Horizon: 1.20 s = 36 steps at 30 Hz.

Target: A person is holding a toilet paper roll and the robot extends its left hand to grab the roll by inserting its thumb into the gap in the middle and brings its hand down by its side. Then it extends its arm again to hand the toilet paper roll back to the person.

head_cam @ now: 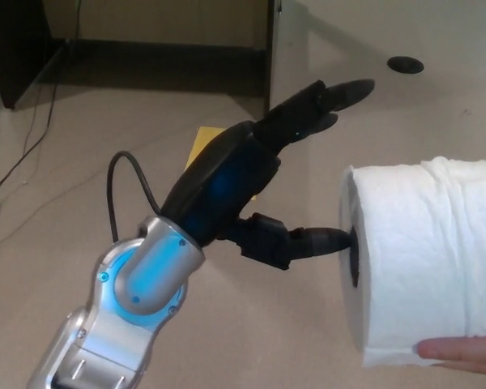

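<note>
A white toilet paper roll lies sideways at the right, resting on a person's finger at the bottom right edge. Its dark core hole faces my left hand, which reaches in from the lower left on a silver forearm. The thumb points right and its tip just enters the core hole. The two upper fingers are stretched out above and beyond the roll's top edge, well apart from the thumb. The hand is open and does not clasp the roll. My right hand does not show.
Beige floor lies below. A yellow sheet lies on it behind the hand. Dark furniture stands at the upper left with cables trailing beside it. A black round floor fitting is at the upper right.
</note>
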{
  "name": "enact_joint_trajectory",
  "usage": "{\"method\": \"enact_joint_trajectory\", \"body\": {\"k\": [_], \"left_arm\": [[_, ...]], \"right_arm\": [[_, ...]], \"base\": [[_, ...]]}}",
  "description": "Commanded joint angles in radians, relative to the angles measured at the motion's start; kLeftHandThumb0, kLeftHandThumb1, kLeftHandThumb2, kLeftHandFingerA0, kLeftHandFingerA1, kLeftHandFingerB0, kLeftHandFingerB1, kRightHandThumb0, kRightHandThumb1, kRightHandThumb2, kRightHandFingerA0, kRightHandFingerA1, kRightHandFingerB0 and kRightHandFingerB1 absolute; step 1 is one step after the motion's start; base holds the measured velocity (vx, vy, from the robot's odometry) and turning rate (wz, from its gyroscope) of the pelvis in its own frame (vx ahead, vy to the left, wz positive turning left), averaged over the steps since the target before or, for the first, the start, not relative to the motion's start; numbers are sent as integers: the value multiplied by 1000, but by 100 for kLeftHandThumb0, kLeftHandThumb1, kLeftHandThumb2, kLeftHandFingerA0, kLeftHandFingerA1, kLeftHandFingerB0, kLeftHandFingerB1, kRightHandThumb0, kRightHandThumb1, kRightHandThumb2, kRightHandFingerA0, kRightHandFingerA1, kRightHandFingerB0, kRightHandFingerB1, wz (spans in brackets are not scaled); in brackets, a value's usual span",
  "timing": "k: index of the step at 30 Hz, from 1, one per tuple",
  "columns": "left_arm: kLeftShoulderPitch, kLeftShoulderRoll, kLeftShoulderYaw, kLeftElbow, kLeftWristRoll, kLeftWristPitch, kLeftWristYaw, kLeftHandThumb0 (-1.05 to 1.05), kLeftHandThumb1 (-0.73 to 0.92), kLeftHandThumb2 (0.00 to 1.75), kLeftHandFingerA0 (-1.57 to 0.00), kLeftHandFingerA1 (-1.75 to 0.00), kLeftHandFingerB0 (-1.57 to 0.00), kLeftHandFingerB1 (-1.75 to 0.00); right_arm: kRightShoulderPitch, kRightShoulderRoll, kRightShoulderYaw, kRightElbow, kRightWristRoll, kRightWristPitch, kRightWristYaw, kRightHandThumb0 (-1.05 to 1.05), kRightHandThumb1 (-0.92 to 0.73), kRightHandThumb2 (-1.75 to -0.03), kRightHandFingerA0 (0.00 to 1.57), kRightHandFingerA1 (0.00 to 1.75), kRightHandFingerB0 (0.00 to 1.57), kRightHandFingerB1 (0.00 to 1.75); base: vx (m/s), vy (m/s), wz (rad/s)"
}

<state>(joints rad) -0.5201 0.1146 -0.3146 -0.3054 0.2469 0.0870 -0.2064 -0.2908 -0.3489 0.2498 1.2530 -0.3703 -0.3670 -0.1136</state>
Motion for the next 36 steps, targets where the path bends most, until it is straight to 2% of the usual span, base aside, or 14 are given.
{"method": "enact_joint_trajectory", "body": {"k": [1, 9, 20, 23, 24, 25, 26, 27, 29, 31, 32, 33, 34, 36], "left_arm": [[-10, -18, -36, -19, 55, 54, -6, -51, 39, 64, -33, -43, -18, -35], [-33, -76, -70, 60, 70, 11, 23, -50, 38, 63, -34, -45, -18, -34], [-22, -134, -127, 67, 98, 71, 7, -51, 40, 65, -30, -43, -14, -34], [7, -145, -146, 52, 88, 68, 5, -36, 54, 56, -45, -40, -24, -29], [13, -141, -147, 70, 72, 5, 9, -29, 67, 62, -68, -50, -28, -31], [13, -140, -143, 88, 54, -44, 10, -22, 72, 61, -85, -73, -32, -31], [13, -143, -132, 104, 26, -65, -1, -17, 79, 64, -106, -55, -43, -34], [15, -146, -122, 119, -3, -79, -13, -17, 79, 64, -106, -55, -43, -34], [4, -144, -101, 154, -33, -120, -26, -1, 79, 67, -112, -64, -78, -47], [18, -154, -91, 170, -45, -145, -16, -4, 78, 73, -112, -100, -99, -71], [23, -158, -89, 165, -38, -138, -6, -7, 79, 71, -103, -114, -96, -91], [25, -162, -85, 156, -28, -125, 3, -7, 79, 71, -103, -114, -96, -91], [31, -162, -82, 157, -14, -142, 20, -13, 83, 70, -87, -137, -84, -114], [40, -167, -78, 147, -14, -131, 22, -19, 85, 69, -81, -148, -78, -120]], "right_arm": [[13, -11, -2, 5, -4, -16, 1, -30, -61, -58, 63, 50, 50, 40], [-3, -8, 3, 9, -10, 7, 1, -30, -61, -58, 63, 47, 50, 39], [6, -8, 8, 8, -16, -4, -9, -30, -61, -58, 64, 49, 51, 40], [20, -1, 10, 8, -18, -4, -8, -30, -62, -58, 64, 49, 50, 40], [24, -3, 10, 7, -18, -6, -6, -31, -62, -58, 64, 47, 50, 39], [21, -5, 12, 5, -21, -4, -6, -31, -62, -58, 64, 47, 50, 39], [15, -6, 14, 5, -23, -1, -5, -32, -63, -58, 64, 47, 48, 38], [10, -6, 14, 5, -24, 2, -3, -32, -63, -58, 64, 47, 48, 38], [-8, -5, 2, 6, -10, 18, 16, -31, -62, -58, 69, 51, 49, 38], [-9, -6, 1, 5, -9, 10, 18, -29, -61, -58, 68, 50, 50, 40], [-11, -8, 0, 4, -9, 5, 17, -29, -61, -58, 70, 52, 51, 40], [-16, -9, -2, 3, -8, 2, 19, -29, -61, -58, 70, 52, 51, 40], [-17, -10, 1, 3, -12, -3, 16, -30, -61, -58, 69, 54, 51, 40], [-15, -13, 7, 3, -19, -1, 13, -31, -61, -58, 67, 51, 49, 40]], "base": [[0, 0, 0], [0, 0, 0], [0, 0, 0], [0, 0, 0], [0, 0, 0], [0, 0, 0], [0, 0, 0], [0, 0, 0], [0, 0, 0], [0, 0, 0], [0, 0, 0], [0, 0, 0], [0, 0, 0], [0, 0, 0]]}}
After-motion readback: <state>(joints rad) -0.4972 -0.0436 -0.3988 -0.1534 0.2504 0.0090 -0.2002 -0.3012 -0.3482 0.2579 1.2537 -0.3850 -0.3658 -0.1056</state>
